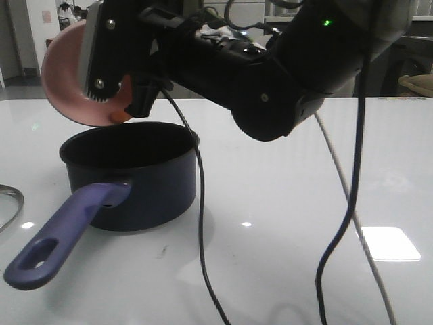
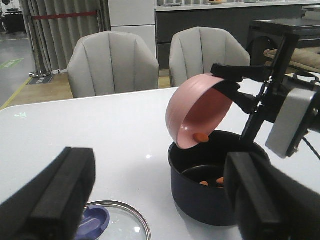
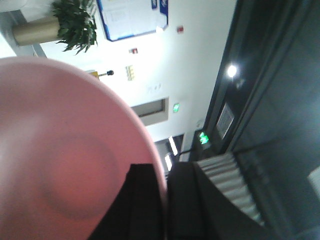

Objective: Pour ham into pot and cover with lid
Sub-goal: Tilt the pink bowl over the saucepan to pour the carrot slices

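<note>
My right gripper (image 1: 115, 81) is shut on the rim of a pink bowl (image 1: 64, 74) and holds it tipped steeply over the dark navy pot (image 1: 145, 186). In the right wrist view the fingers (image 3: 145, 205) pinch the bowl's rim (image 3: 70, 150). One orange ham chunk (image 2: 200, 137) sits at the bowl's (image 2: 200, 107) lower lip. Two more chunks (image 2: 204, 183) lie inside the pot (image 2: 200, 205). The glass lid (image 2: 122, 225) with its blue knob (image 2: 92, 222) lies flat on the table left of the pot. My left gripper (image 2: 160, 200) is open and empty, above the lid and pot.
The pot's purple-blue handle (image 1: 61, 237) points toward the table's front left. The lid's rim (image 1: 10, 203) shows at the left edge of the front view. Cables (image 1: 201, 230) hang from the right arm over the white table (image 1: 304, 196). Two chairs (image 2: 112, 62) stand beyond the far edge.
</note>
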Tool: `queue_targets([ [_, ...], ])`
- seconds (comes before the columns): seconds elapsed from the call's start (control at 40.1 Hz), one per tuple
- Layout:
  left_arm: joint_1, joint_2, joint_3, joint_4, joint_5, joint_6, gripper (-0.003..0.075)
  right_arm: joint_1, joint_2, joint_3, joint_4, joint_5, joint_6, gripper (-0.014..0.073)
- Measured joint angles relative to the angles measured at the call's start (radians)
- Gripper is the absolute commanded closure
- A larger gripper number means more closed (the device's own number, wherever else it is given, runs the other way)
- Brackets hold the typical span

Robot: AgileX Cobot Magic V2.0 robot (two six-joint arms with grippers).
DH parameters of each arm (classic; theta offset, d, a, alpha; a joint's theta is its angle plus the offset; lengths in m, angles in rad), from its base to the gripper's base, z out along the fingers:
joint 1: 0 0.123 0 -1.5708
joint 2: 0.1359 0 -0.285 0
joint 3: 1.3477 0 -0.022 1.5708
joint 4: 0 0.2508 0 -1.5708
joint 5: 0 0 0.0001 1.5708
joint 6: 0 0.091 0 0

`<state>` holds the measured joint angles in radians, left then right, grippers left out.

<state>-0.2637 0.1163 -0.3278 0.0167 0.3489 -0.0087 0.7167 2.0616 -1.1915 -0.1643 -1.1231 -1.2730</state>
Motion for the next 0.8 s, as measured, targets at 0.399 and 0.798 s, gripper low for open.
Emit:
queue_targets([
  [0.399, 0.0, 0.0, 0.0, 0.0, 0.0, 0.0, 0.0158, 0.0, 0.0, 0.001, 0.181, 0.0, 0.421, 0.0456],
  [0.798, 0.0, 0.0, 0.0, 0.0, 0.0, 0.0, 0.0158, -0.003, -0.163, 0.002, 0.49, 0.566, 1.007, 0.0456],
])
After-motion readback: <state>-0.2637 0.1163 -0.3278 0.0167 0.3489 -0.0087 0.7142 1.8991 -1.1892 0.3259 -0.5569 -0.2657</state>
